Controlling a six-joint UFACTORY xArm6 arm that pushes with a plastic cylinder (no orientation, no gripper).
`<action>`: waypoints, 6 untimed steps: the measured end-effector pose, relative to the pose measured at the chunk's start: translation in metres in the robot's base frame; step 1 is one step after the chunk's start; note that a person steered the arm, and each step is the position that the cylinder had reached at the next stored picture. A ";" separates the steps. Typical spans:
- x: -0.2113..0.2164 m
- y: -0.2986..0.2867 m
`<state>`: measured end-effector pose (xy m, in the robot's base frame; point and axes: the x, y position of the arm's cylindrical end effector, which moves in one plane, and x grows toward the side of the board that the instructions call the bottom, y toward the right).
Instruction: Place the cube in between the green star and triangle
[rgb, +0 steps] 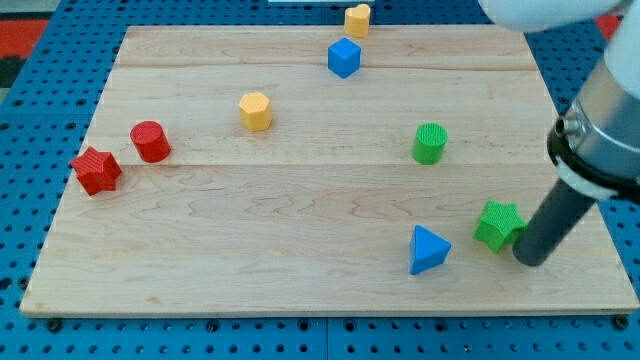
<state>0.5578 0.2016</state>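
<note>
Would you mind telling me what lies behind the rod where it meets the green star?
My tip stands at the green star's right edge, and the rod covers that edge and the board behind it. Whether they touch is hidden. The blue triangle sits apart, left.

The arm enters from the view's upper right corner — a pale housing, then a grey cylindrical collar. From the collar a straight dark rod slopes down toward the view's lower left. The tip (533, 258) rests on the board near its right edge — low in the view.
</note>
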 end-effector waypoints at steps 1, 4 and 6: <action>-0.033 -0.023; -0.130 0.081; -0.311 0.059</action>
<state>0.2465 0.2603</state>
